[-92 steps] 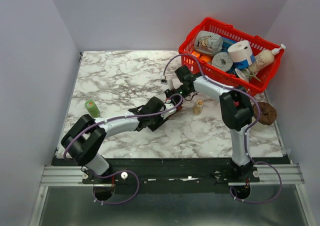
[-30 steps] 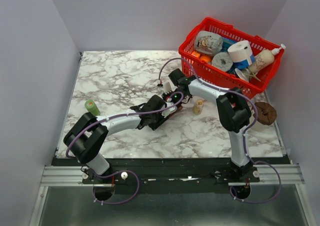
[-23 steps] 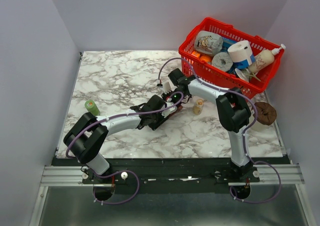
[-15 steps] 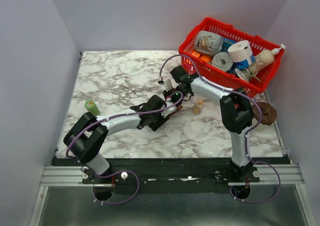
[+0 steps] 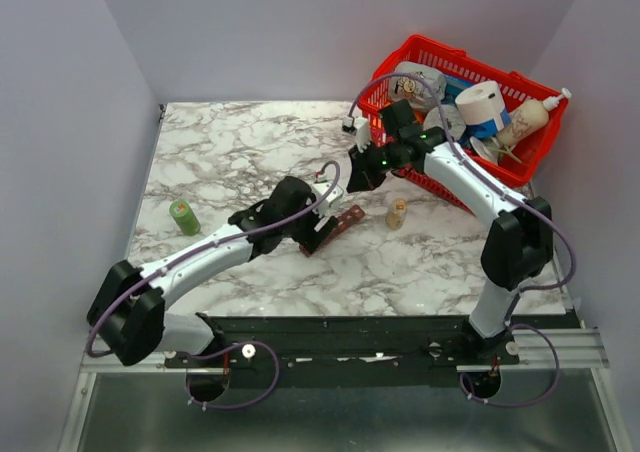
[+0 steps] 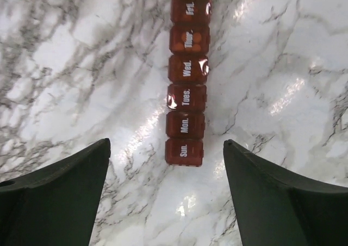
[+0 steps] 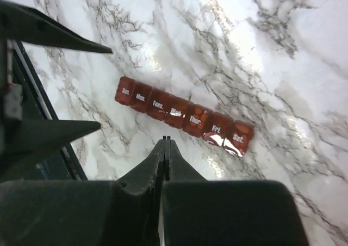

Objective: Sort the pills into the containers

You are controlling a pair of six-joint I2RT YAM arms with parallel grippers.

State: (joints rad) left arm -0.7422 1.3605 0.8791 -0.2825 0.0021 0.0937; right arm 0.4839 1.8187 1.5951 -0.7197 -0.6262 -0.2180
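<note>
On the marble bench (image 5: pixel 220 152), with the red wire basket (image 5: pixel 440 48) at the far right, the left arm (image 5: pixel 200 257) reaches toward the middle and the right arm (image 5: pixel 470 182) hangs raised above it. Between them lies the pill organizer (image 6: pixel 186 88), a dark red strip marked Sun. to Sat., flat on the bench near the middle. Every lid that we can see looks shut.

We judge the step to be clearing away from a filled strip. To do it well, we would lift the left arm straight up before swinging it. The Sun. end sits just ahead of its jaws, and a sideways sweep could knock the strip askew. We would also keep wide of the small open bottle (image 5: pixel 397 213) standing just right of the organizer, which would tip easily. A green cylinder (image 5: pixel 183 215) stands well apart on the left. Orange pills (image 6: pixel 198 38) show through the Thur. lid. Whether any remain in the bottle we cannot tell.

The left jaws stand wide apart, holding and touching nothing, with the Sun. end in view between them. The right jaws are pressed together, empty, and poised above the strip's middle without touching it.
</note>
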